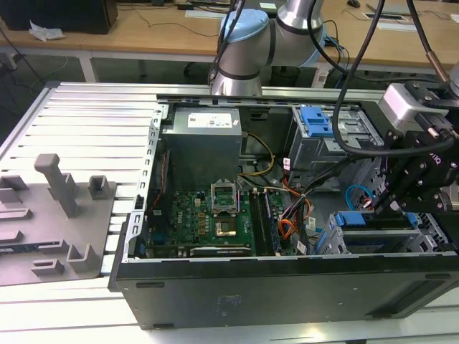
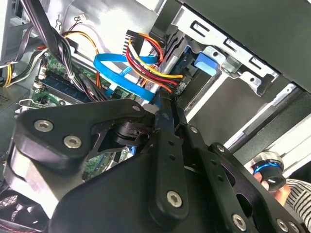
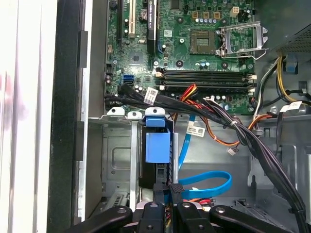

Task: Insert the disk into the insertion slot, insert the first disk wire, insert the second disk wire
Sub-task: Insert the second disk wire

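- The disk (image 3: pixel 158 145), in its blue carrier, is seated in the insertion slot (image 3: pixel 119 160).
- The gripper (image 3: pixel 171 191) is pressed together, apparently pinching the second disk wire (image 3: pixel 214 182) at its plug.
- The first disk wire (image 2: pixel 150 63) is seen beside the blue cable.

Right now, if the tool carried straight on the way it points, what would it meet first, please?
Probably the first disk wire, whose plug end sits just ahead of the tool by the disk; the second disk wire loops close by, and depth is unclear.
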You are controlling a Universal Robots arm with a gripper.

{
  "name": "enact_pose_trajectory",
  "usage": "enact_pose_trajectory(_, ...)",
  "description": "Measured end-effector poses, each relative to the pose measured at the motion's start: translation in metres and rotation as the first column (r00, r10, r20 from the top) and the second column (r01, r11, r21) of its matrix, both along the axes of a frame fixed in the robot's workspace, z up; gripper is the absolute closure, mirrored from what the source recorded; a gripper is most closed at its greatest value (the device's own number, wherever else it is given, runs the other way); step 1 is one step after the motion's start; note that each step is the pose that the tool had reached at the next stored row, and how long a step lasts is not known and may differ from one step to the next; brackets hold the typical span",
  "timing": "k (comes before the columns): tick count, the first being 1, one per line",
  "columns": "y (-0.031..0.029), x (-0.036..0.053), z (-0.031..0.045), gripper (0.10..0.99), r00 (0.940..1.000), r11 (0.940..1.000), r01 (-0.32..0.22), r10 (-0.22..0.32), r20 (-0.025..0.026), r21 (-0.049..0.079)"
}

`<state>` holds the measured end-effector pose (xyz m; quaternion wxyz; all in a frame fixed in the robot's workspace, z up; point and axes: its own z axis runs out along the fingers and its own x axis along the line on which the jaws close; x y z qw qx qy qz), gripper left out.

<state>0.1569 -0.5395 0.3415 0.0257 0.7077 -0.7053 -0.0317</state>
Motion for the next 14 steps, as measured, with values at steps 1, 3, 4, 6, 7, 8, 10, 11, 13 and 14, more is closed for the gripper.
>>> enact_pose_trajectory(1,-0.0013,0.0,-0.0003,0.925,1.0,1.0,0.0,0.0,0.0,0.0)
enact_pose_trajectory(3,-0.0017,0.0,-0.0016,0.925,1.0,1.0,0.0,0.0,-0.0001,0.001)
enact_pose_trajectory(4,-0.0017,0.0001,-0.0027,0.925,1.0,1.0,0.0,0.0,-0.0001,0.002)
enact_pose_trajectory(6,-0.0017,0.0003,-0.0059,0.925,1.0,1.0,0.0,0.0,0.0,0.003)
enact_pose_trajectory(7,-0.0018,0.0003,-0.0063,0.925,1.0,1.0,0.0,0.0,0.0,0.004)
enact_pose_trajectory(8,-0.0017,0.0003,-0.0064,0.925,1.0,1.0,0.0,0.0,0.0,0.004)
enact_pose_trajectory(10,-0.0017,0.0004,-0.0071,0.91,1.0,1.0,0.0,0.0,-0.0001,0.006)
enact_pose_trajectory(11,-0.0018,0.0004,-0.0064,0.851,1.0,1.0,0.0,0.0,0.0,0.005)
enact_pose_trajectory(13,-0.0019,0.0003,0.0033,0.851,1.0,1.0,0.0,0.0,0.0,0.005)
enact_pose_trajectory(14,-0.0019,0.0003,0.0103,0.851,1.0,1.0,0.0,0.0,0.0,0.006)
